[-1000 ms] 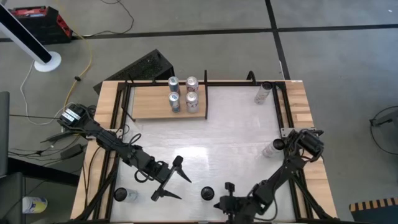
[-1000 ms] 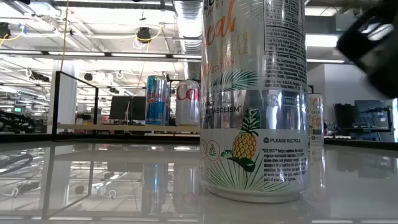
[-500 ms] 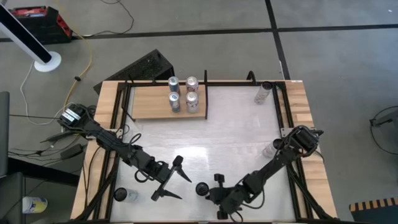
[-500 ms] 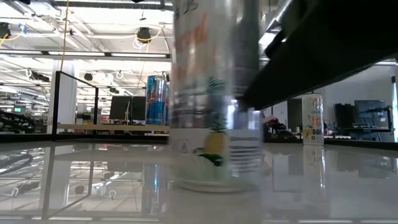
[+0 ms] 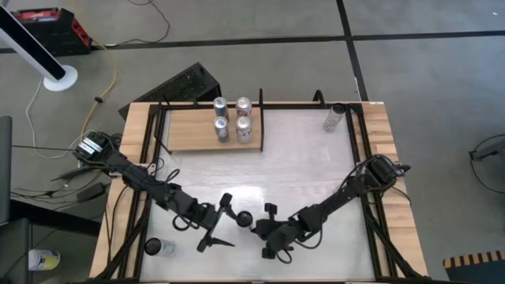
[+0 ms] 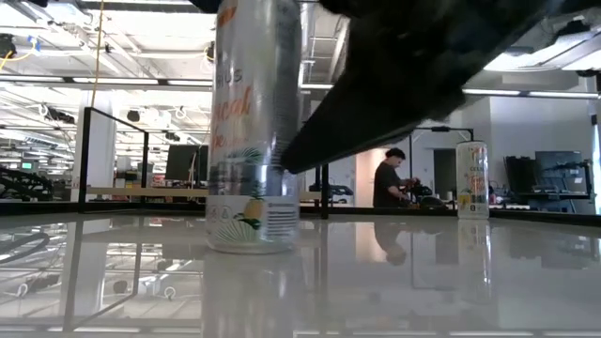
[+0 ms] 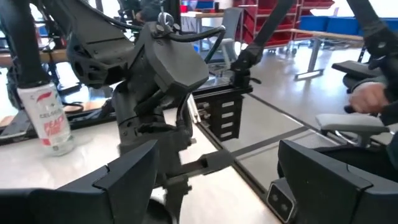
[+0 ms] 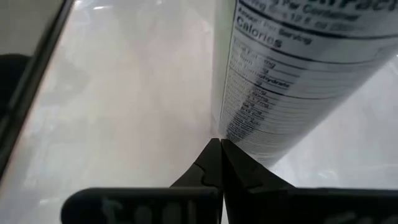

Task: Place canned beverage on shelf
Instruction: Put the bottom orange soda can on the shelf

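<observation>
High view, shelf: we see a flat light-brown wood-grain shelf point(image 5: 207, 128) with thin black rails at the far left of the glossy white table point(image 5: 300, 166), four cans point(image 5: 233, 120) upright on it.
High view, beverage can: a tall cylindrical can point(image 5: 244, 218) stands on the table near the front edge, well apart from the shelf, between the two end effectors.
High view, right end effector point(image 5: 259, 227): clenched, fingertips right beside the can.
High view, left end effector point(image 5: 223, 222): fingers spread wide, released, just left of the can.
Low view, can: we read a shiny metal can point(image 6: 253, 127) with pineapple print, upright; a dark arm link crosses above it; another slim can point(image 6: 471, 180) stands far off.
Left wrist view: two dark matte fingers point(image 7: 121, 182) apart; the right arm's black housing ahead; a white can point(image 7: 46, 117) beyond.
Right wrist view: fingertips point(image 8: 217, 149) pressed together, meeting the printed nutrition label of the can point(image 8: 292, 68).
</observation>
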Controlling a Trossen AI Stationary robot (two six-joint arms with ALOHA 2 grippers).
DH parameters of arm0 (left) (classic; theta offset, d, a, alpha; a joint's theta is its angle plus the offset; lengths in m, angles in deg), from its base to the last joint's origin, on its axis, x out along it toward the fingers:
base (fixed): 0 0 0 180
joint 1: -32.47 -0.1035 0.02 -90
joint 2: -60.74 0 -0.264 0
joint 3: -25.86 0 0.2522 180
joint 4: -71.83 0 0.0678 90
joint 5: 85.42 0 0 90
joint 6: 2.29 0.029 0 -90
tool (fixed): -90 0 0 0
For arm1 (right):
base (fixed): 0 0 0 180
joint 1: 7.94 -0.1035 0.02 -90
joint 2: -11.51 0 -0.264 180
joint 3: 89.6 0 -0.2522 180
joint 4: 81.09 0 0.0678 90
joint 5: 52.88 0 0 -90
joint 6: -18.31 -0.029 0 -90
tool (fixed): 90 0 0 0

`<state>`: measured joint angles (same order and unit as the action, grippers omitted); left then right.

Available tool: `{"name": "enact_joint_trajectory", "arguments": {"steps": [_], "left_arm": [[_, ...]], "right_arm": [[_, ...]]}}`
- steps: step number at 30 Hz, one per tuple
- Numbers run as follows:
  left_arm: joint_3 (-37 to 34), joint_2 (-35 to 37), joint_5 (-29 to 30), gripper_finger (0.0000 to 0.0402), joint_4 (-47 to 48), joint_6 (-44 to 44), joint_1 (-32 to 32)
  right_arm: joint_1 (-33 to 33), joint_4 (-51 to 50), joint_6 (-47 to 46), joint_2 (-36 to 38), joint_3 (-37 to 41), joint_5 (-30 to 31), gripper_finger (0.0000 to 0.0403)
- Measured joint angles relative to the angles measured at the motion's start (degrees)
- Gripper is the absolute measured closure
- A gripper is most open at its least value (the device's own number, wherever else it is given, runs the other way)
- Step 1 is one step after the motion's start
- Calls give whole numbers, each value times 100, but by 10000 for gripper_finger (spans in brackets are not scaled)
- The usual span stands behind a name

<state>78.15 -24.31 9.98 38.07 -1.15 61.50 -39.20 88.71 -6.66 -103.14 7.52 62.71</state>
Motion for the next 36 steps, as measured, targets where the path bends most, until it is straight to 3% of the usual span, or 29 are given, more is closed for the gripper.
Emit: {"name": "enact_joint_trajectory", "arguments": {"steps": [8,19,36], "left_arm": [[0,1,-1,88,445,-63,-210],[0,1,-1,88,943,-204,-617],[4,-21,-37,88,1697,-315,-978]], "right_arm": [[-170,100,3,0,1,-765,384],[-60,819,412,-93,-4,-766,384],[403,931,197,-725,-23,-874,383]]}}
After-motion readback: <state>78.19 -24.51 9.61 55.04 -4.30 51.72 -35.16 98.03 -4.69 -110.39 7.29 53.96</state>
